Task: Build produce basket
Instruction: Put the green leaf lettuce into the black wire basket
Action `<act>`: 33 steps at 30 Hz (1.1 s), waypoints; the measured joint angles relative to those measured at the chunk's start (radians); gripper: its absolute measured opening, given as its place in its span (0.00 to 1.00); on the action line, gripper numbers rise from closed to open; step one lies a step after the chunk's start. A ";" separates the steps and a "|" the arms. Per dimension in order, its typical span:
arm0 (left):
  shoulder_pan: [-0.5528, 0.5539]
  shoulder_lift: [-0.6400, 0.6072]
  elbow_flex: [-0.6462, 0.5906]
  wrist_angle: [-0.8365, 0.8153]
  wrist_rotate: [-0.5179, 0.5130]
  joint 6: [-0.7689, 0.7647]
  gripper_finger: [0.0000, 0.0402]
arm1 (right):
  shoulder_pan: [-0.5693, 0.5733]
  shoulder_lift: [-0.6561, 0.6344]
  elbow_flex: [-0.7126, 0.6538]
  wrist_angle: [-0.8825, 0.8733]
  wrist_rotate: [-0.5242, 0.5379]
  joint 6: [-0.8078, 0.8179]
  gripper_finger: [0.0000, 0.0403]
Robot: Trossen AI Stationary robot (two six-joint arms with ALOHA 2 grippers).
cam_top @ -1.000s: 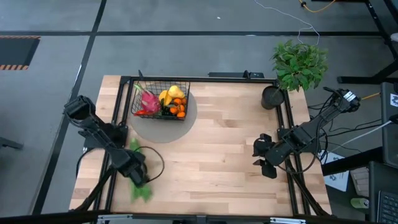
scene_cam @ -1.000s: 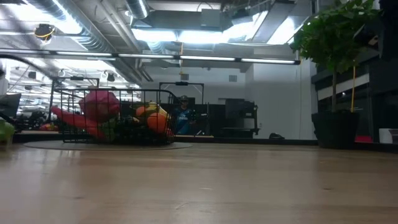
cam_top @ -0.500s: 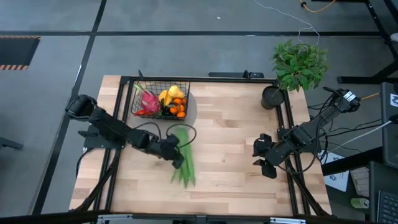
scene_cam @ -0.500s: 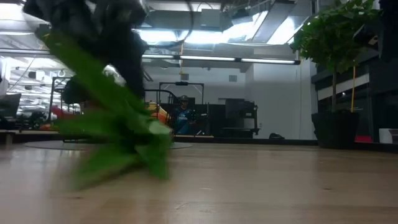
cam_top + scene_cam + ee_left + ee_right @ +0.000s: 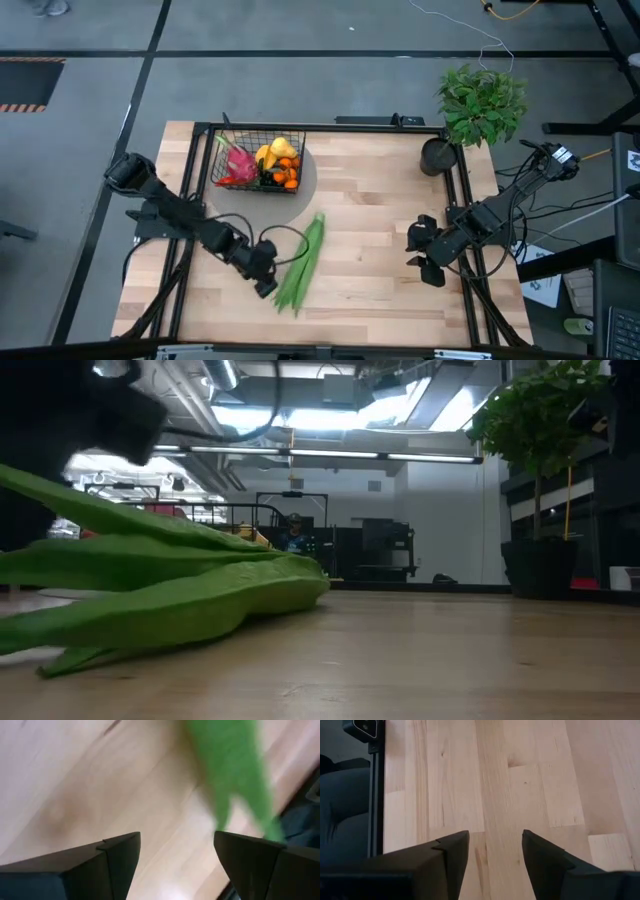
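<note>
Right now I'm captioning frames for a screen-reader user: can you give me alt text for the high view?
Long green beans lie loose on the wooden table, beside the open left gripper. Behind them, a black wire basket holds other produce. The right gripper, also open, waits at the table's right edge, near a potted plant.

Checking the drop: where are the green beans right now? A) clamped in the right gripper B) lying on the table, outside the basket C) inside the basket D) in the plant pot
B: the green beans lie flat on the wooden table, apart from the basket, beside the open left gripper.
</note>
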 joint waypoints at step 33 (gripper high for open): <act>0.161 0.419 0.722 -0.337 -0.193 0.575 0.60 | -0.001 0.025 -0.001 0.022 0.218 -0.008 0.42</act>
